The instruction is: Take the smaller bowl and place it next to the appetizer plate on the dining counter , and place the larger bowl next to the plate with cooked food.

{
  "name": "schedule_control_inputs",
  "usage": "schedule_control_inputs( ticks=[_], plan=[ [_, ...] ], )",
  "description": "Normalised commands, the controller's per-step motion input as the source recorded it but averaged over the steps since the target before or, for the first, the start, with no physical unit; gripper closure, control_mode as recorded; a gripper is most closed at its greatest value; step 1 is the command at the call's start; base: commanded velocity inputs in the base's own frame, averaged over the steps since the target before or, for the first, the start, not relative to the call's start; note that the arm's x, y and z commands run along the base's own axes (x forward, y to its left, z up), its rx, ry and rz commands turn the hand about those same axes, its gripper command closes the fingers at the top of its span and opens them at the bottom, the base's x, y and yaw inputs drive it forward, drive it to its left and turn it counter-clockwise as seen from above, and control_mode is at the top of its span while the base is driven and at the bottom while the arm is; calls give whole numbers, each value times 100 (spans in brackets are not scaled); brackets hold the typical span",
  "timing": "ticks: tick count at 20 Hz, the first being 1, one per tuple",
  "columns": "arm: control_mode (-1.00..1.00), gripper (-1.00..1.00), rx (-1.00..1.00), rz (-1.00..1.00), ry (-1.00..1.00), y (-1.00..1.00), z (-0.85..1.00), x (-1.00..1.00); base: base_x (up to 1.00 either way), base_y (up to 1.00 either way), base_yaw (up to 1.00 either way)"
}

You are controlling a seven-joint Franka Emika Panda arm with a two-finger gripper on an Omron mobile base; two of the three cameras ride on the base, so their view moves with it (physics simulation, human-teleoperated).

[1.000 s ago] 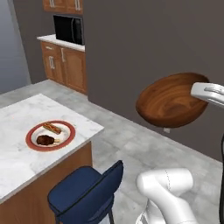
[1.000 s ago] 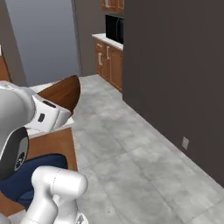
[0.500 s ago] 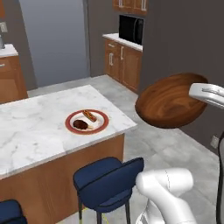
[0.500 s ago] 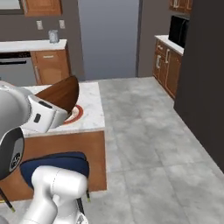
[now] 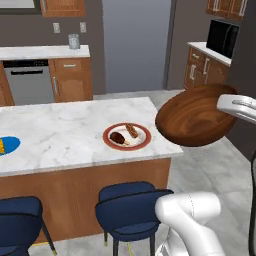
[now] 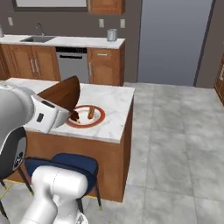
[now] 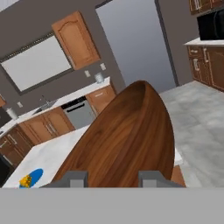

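**Now: wooden bowl aloft beside the island's end**

Right now your hand (image 7: 112, 178) is closed on the rim of the larger bowl (image 5: 196, 116). In the hand view you can see the two dark fingertips (image 7: 72, 179) at the bottom, with the polished brown wood rising straight up between them, so the jaws stand narrow and the bowl's wall is clamped in them.

You are carrying the bowl in the air, tilted. From the left base view its hollow faces the camera, and it hangs off the right end of the dining worktop (image 5: 65, 132), above the grey floor (image 5: 220, 165) and touching nothing but the hand. From the right base view you see it edge-on, and it covers the left rim of the plate.

The plate with cooked food (image 5: 127, 136) lies flat on the marble near that right end, holding the drumstick (image 5: 119, 138) and the hot dog. It sits near the bowl, slightly lower and to its left in the left base view.

The appetizer plate (image 5: 7, 146) is at the far left of the same worktop, cut by the picture's edge, with a bit of the yellow cheese wedge (image 7: 28, 180) showing. It is well apart from the white plate.

Two navy stools (image 5: 131, 207) stand tucked against the wooden base on your side. Behind the island runs the back worktop (image 6: 65, 41) with a sink (image 6: 38, 38), a dishwasher (image 6: 71, 63) below it and a metal cup (image 6: 112, 34) on it.
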Motion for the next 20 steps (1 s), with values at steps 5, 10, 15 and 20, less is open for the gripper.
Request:
schedule_control_inputs(
  ticks=[5, 10, 15, 20],
  plan=[
    [100, 100, 0, 0, 0, 0, 0, 0, 73, -21, 46],
    [100, 100, 0, 0, 0, 0, 0, 0, 55, -12, 34],
    [-100, 100, 0, 6, 2, -22, -43, 44, 0, 0, 0],
    [-100, 100, 0, 0, 0, -30, -42, 47, 0, 0, 0]
  ],
)
